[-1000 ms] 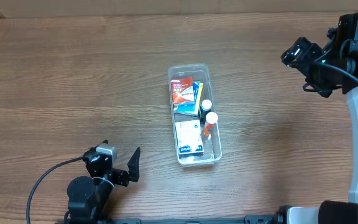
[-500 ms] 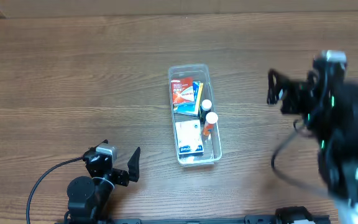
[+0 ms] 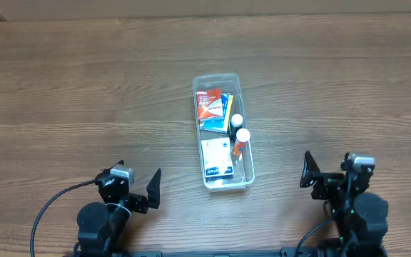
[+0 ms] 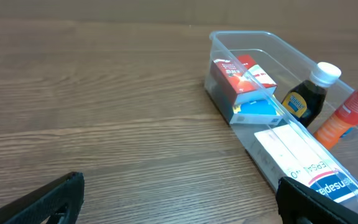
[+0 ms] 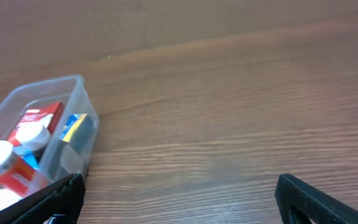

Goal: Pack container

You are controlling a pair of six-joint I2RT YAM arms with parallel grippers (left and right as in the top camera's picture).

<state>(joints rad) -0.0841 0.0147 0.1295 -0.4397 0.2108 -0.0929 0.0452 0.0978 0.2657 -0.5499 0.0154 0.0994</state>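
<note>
The clear plastic container (image 3: 235,81) stands at the table's middle. It holds a red box (image 3: 208,104) over a blue box, a dark bottle with a white cap (image 3: 237,121), an orange tube with a white cap (image 3: 241,137) and a white box (image 3: 216,157). The container also shows in the left wrist view (image 4: 229,38) and in the right wrist view (image 5: 73,84). My left gripper (image 3: 135,187) is open and empty at the front left. My right gripper (image 3: 327,175) is open and empty at the front right. Both are above the table, apart from the container.
Bare wooden table (image 3: 84,93) surrounds the container on all sides. A black cable (image 3: 48,207) curves from the left arm's base near the front edge.
My right arm has swung from the far right, high up, down to the front right of the table, open and empty. The left arm and the container have not moved.
</note>
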